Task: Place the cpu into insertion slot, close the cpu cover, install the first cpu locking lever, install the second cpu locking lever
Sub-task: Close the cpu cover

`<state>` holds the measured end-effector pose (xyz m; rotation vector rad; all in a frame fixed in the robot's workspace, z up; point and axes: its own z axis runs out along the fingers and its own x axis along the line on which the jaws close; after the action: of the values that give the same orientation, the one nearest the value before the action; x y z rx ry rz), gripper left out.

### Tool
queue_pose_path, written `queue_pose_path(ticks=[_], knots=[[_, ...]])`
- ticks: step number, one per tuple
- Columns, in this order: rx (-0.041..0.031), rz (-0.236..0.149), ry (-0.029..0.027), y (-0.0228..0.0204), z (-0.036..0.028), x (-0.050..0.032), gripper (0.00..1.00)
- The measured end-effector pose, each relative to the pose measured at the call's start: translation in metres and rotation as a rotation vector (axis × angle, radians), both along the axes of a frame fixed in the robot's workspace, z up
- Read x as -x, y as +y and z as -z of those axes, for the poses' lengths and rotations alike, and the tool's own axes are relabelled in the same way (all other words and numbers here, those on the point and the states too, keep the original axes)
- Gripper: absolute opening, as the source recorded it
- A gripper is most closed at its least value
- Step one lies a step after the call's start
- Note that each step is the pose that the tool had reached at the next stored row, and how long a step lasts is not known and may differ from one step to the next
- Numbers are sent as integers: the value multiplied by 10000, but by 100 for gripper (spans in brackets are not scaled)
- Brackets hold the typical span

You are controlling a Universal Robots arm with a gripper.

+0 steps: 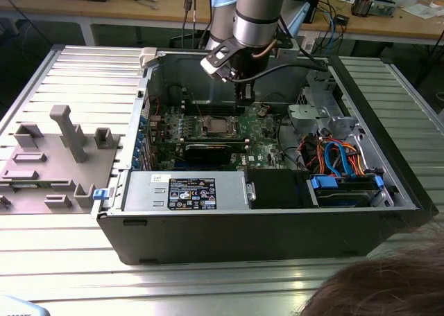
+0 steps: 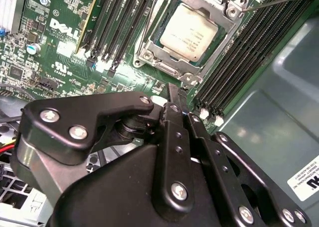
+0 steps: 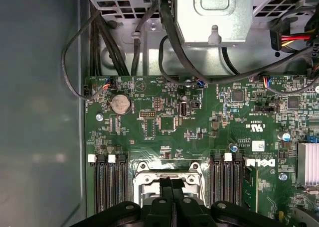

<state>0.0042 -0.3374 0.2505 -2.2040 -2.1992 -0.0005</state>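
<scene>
cpu is sitting seated on the motherboard, cpu cover lying flat around it, seen in second wrist view; first wrist view is showing tool closed, empty, hanging beside the cover.

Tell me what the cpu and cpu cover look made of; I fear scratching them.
The cpu: matte silvery-tan metal top, probably plated, judging by its even dull sheen. The cpu cover: thin silvery sheet metal, likely steel, glinting at stamped edges; alloy unclear.
</scene>
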Motion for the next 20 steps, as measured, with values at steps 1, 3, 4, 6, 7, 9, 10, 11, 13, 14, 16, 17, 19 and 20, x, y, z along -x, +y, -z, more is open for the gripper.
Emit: queue_pose_path(ticks=[1,3,4,6,7,9,10,11,13,14,16,17,19,20], knots=[[0,0,0,0,0,3,11],[0,-1,0,0,1,6,11],[0,-1,0,0,2,8,11],[0,-1,-1,0,2,11,11],[0,-2,0,0,2,11,11],[-1,-1,0,0,3,15,11],[0,1,0,0,3,18,11],[0,1,0,0,4,19,11],[0,0,0,0,4,23,11],[0,0,0,0,4,24,11],[0,0,0,0,5,28,11],[0,0,0,0,5,32,11],[0,-2,0,0,6,36,11],[0,-1,0,0,6,37,11]])
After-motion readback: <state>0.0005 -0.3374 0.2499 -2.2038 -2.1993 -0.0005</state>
